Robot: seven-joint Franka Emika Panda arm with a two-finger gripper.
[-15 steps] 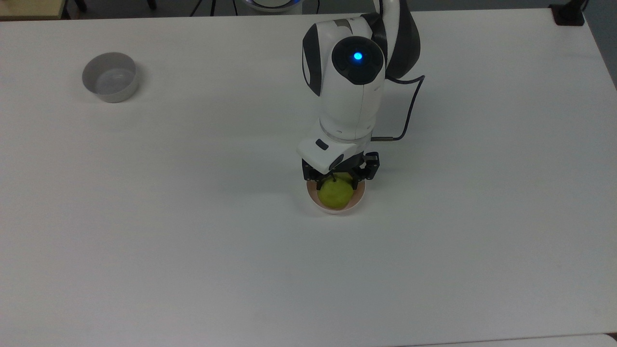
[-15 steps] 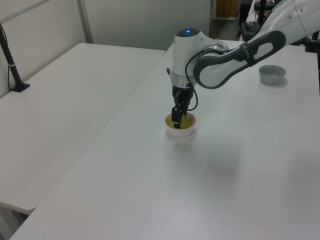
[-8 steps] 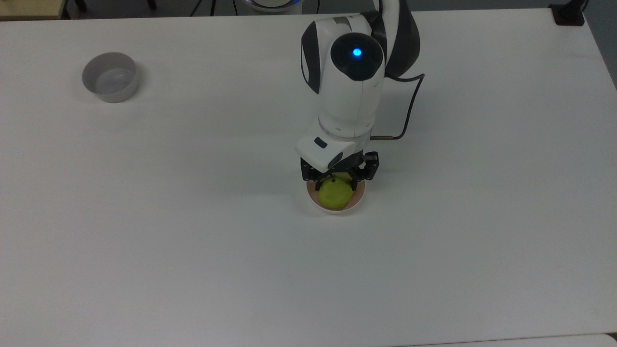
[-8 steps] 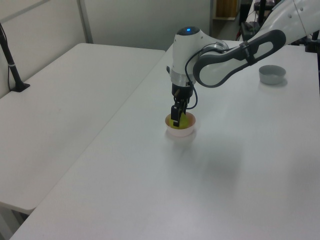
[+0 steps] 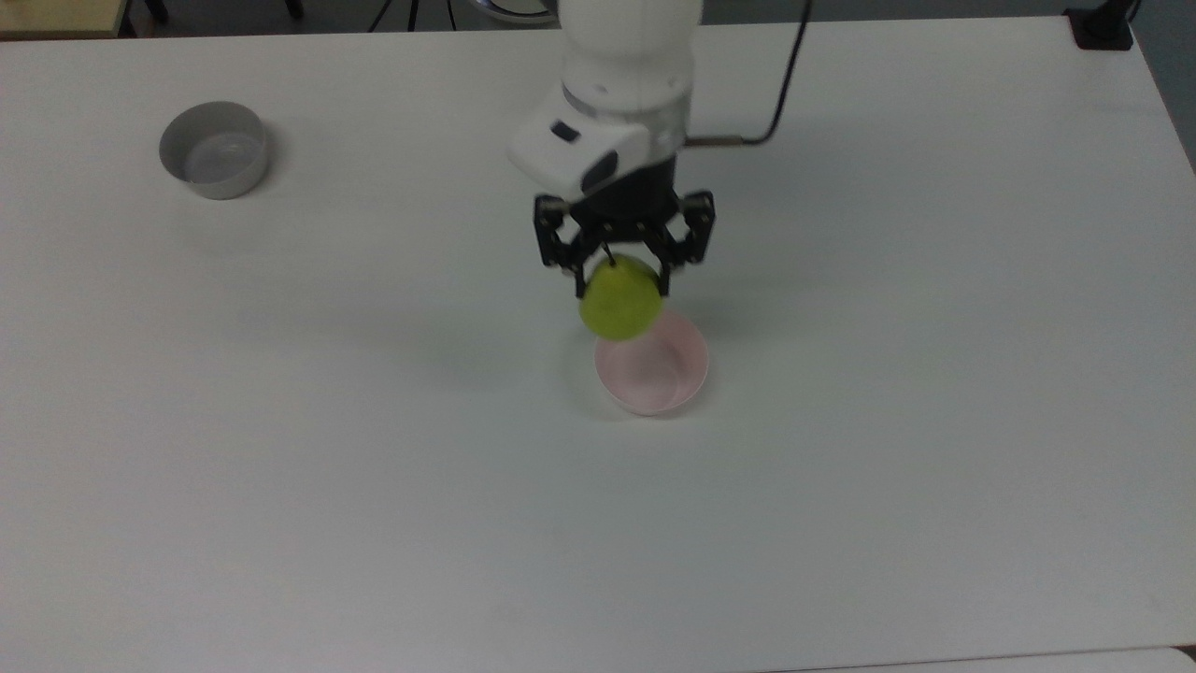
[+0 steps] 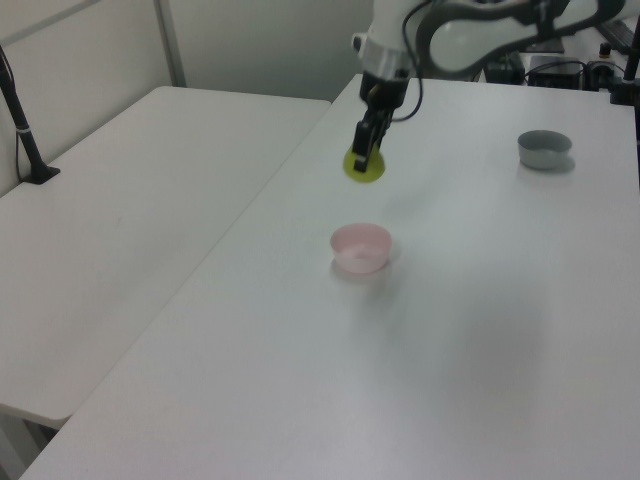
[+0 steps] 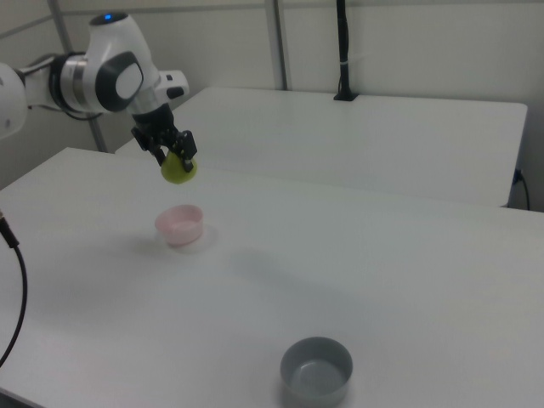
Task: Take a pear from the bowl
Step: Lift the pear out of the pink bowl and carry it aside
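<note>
Pear held in the air above the desk.
The black two-finger pincer point(image 5: 620, 269) is clamped on the small round yellow-green pear point(image 5: 619, 299) near its dark stem, holding it clear above the small round pale pink plastic bowl point(image 5: 654, 366), which sits on the white desk point(image 5: 374, 467). A grey-white round bowl point(image 5: 215, 150) stands well apart, toward the top view's left.

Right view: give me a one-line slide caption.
Gripper holds the yellow-green pear in the air above the empty pink bowl; grey bowl sits apart.
</note>
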